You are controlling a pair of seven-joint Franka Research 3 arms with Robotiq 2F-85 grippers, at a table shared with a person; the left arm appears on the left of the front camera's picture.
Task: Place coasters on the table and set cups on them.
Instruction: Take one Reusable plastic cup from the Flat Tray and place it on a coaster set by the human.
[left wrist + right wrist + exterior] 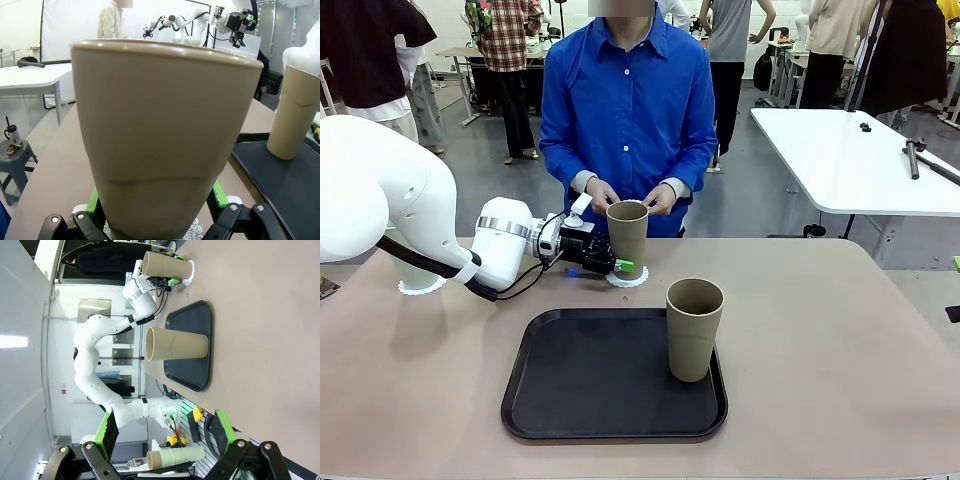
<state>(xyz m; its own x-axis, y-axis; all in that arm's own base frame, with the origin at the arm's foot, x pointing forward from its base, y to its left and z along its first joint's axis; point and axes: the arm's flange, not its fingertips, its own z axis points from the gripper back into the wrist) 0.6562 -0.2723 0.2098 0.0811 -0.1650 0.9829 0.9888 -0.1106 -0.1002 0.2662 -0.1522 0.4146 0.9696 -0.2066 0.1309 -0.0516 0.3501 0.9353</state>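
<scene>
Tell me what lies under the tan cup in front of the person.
A white lacy coaster lies under the tan cup, on the table. Only its scalloped edge shows around the base; the coaster's middle is covered by the cup.

Light: we see bright, even overhead room light (no hard beams) | Shadows: soft, short ones beside the tan cup [694,330] on the black tray [570,400] | Glare: blown-out white patch, right wrist view | Focus: we find the near cup [165,140] soft, wrist edges bowed
</scene>
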